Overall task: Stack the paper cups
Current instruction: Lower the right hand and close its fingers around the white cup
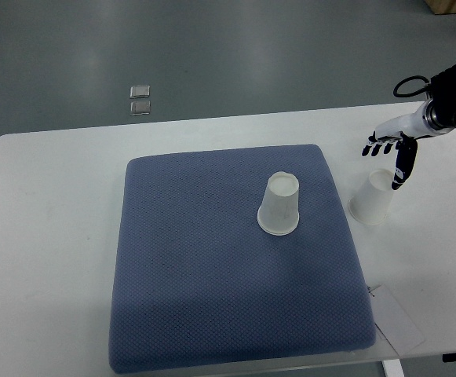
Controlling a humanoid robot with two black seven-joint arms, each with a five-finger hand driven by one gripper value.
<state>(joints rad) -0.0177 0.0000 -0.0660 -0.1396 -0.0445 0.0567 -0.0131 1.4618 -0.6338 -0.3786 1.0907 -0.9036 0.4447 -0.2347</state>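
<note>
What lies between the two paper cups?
Top view: only the blue mat's right edge and bare white table separate the mat cup from the table cup.

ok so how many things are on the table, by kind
paper cups: 2, one upside down on the mat, one off the mat beside the right hand
blue mat: 1
white card or label at the table's near right corner: 1
total: 4

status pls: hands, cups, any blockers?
Right hand open, above the cup on the table, not gripping. Left hand out of view. Second cup upside down on the blue mat, unstacked. Nothing between the cups.
</note>
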